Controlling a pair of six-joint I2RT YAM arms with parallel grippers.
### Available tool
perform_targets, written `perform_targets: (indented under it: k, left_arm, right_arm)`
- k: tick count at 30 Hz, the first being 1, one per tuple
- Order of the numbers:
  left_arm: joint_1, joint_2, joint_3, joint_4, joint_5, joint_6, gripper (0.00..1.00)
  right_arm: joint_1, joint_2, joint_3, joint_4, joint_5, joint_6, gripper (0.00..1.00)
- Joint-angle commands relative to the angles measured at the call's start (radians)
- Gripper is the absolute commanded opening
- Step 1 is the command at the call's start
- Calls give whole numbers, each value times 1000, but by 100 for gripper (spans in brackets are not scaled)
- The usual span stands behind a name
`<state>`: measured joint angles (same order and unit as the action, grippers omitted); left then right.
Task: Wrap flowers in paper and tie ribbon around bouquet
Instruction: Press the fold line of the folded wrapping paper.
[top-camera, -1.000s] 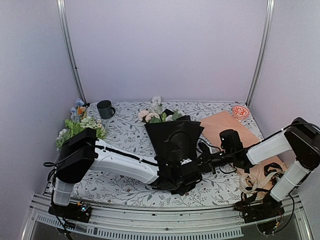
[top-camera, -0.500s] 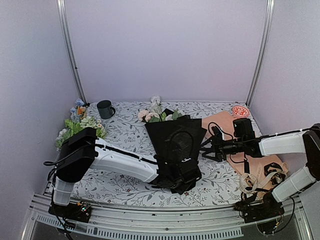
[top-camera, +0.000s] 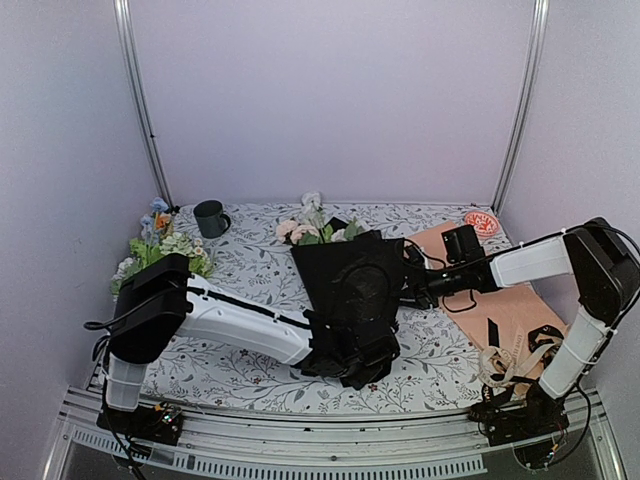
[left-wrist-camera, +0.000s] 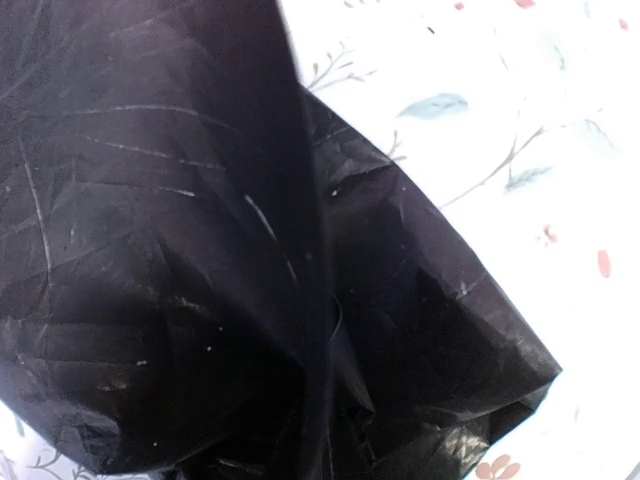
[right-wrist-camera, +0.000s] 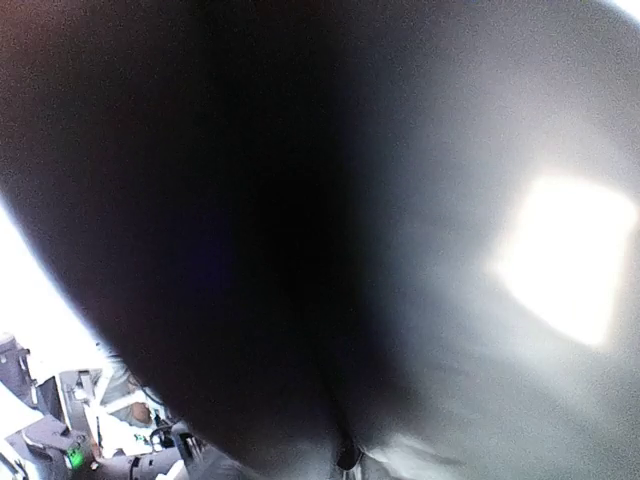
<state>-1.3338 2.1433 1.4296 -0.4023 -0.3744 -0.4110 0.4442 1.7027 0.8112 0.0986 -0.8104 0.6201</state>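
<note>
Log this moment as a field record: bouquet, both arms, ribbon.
bouquet: black paper cone, flowers out the far end
left arm: jaws shut at the cone's near end, hidden under paper
right arm: jaws at the cone's right edge, partly open, closing or not unclear
ribbon: loose by the right arm's base, not tied

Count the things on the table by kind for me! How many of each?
Flower bunches: 2 (bouquet, spare bunch)
Paper sheets: 2 (black paper, peach paper)
Ribbons: 2 (cream ribbon, black ribbon)
Mugs: 1
Red dishes: 1
Total: 8
</note>
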Motion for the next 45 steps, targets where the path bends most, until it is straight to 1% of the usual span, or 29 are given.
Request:
perform_targets:
  k: [1,2,3,8,9,10,13,14,15,17,18,21,24,25,26,27,29,30,31,32,34,38,45]
  left_arm:
    - [4,34,-61,-160,95,57,0]
    - [4,29,-62,-172,89,60,0]
    - [4,22,-64,-180,83,66,0]
    - [-6,-9,-63,-220,70,92,0]
    - [-11,-16,-57,-230,72,104,4]
    - [-21,-24,-51,-240,71,118,10]
    - [-63,-58,-35,-257,61,174,38]
    - [-77,-74,-32,-256,66,196,43]
    - [-93,-98,-33,-249,77,215,47]
    - [-107,-158,-36,-223,114,256,50]
    - [-109,-227,-39,-204,147,273,51]
    - [-109,-359,-68,-110,306,327,53]
    - [-91,-478,-141,41,445,365,53]
    - [-69,-504,-189,95,461,356,53]
    - [-36,-515,-216,139,444,333,52]
    - [1,-505,-225,157,416,292,47]
    - [79,-422,-174,106,342,223,25]
    - [99,-368,-129,56,291,210,17]
    - [105,-307,-77,-1,229,210,11]
    - [104,-255,-36,-36,180,224,9]
    - [99,-173,15,-63,133,251,7]
    - [85,-82,61,-61,138,287,8]
    - [25,34,93,-96,173,348,17]
  right_arm:
    - [2,39,32,87,-58,-7,16]
    - [-2,56,31,91,-57,-7,6]
    - [-6,70,30,99,-54,-8,1]
    - [-14,150,49,129,-49,-41,0]
    - [-16,167,55,134,-50,-46,0]
    - [-16,177,60,136,-50,-51,0]
    - [-22,204,64,144,-41,-62,0]
    - [-22,211,61,148,-41,-62,0]
    - [-23,219,59,154,-39,-60,0]
    - [-24,231,52,165,-40,-58,0]
    - [-23,237,48,173,-42,-56,0]
    - [-23,246,42,188,-49,-51,0]
    - [-24,245,38,202,-55,-45,0]
    - [-24,244,37,207,-60,-45,0]
    - [-24,242,37,209,-63,-45,0]
    - [-23,240,36,210,-65,-45,0]
    - [-24,235,34,210,-64,-46,0]
    - [-23,233,32,210,-64,-48,0]
    - [-23,231,32,212,-65,-47,0]
    - [-23,229,29,216,-66,-44,0]
    - [-23,230,28,221,-74,-40,0]
    - [-24,230,32,226,-84,-34,0]
    - [-22,231,49,258,-87,-5,0]
